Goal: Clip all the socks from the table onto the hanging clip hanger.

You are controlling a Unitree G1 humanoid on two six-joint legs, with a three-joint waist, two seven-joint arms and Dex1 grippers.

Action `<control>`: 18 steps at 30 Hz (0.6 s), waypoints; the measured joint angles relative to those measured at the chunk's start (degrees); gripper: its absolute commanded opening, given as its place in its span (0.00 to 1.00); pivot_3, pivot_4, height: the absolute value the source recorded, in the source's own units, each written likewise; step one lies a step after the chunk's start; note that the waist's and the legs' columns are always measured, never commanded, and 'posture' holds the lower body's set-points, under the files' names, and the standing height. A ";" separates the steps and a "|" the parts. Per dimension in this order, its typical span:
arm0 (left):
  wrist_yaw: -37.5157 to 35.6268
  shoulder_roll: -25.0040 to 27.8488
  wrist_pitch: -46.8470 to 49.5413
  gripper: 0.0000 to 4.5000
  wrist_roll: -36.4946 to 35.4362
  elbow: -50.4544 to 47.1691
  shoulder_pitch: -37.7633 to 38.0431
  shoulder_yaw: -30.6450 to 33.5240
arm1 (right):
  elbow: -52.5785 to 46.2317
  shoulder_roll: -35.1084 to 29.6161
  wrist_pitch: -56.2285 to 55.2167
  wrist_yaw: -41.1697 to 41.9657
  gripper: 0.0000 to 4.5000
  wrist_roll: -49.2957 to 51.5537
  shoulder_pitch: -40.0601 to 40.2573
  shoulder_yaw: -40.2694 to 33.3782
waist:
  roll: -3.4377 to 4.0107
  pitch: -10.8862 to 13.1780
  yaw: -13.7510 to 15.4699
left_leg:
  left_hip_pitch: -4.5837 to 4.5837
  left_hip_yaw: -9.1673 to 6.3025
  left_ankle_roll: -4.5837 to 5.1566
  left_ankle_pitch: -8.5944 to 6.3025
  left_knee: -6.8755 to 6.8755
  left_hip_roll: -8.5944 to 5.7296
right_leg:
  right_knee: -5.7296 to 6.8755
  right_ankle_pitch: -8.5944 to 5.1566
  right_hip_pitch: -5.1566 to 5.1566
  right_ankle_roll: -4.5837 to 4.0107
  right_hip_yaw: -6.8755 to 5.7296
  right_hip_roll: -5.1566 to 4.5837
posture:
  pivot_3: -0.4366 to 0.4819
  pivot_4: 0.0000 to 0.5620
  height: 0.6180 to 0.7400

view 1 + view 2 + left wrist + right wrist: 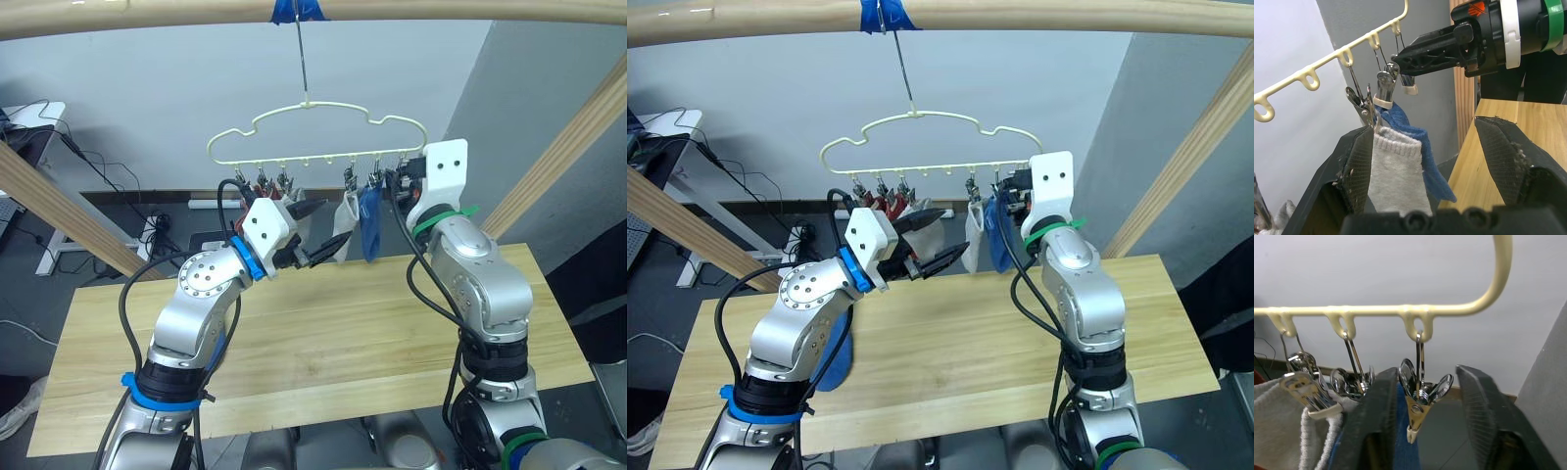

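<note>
Clip hanger (pixel 315 132): hangs by its hook from the wooden pole (pixel 147 17), above the far edge of the table (pixel 323 343).
Grey sock (pixel 1396 171): clipped on the hanger, touching the blue sock (pixel 1422 156) beside it.
Blue sock: clipped too.
Left gripper (pixel 315 238): fingers apart, holding nothing, just beside the hanging socks.
Right gripper (pixel 1427 426): fingers apart on both sides of an empty end clip (pixel 1418 404).

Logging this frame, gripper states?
Left gripper: open, empty, beside the hung grey sock.
Right gripper: open, around the last clip on the hanger.
</note>
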 measured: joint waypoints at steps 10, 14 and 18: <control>-0.02 -0.03 0.00 0.81 0.14 0.23 -0.09 0.00 | 1.08 0.29 -0.27 0.15 0.44 0.03 -0.58 0.16 | 0.00 -0.01 -0.09 | 0.01 -0.01 -0.02 0.03 0.00 0.00 | 0.03 0.00 0.00 0.00 -0.01 0.00 | 0.26 0.34 1.00; -0.02 -0.03 0.00 0.81 0.17 0.24 -0.10 0.00 | 2.16 0.31 -0.63 1.10 0.44 0.06 -1.42 0.39 | 0.00 -0.02 -0.11 | 0.02 -0.01 -0.02 0.03 0.00 0.00 | 0.03 0.00 0.00 0.00 -0.01 0.00 | 0.26 0.33 1.00; 0.00 -0.03 0.00 0.81 0.19 0.24 -0.10 0.00 | 3.63 0.49 -1.43 1.64 0.44 0.05 -1.94 0.78 | -0.01 -0.05 -0.11 | 0.02 -0.01 -0.02 0.04 0.00 0.00 | 0.03 0.00 0.00 0.00 -0.01 0.00 | 0.26 0.33 1.00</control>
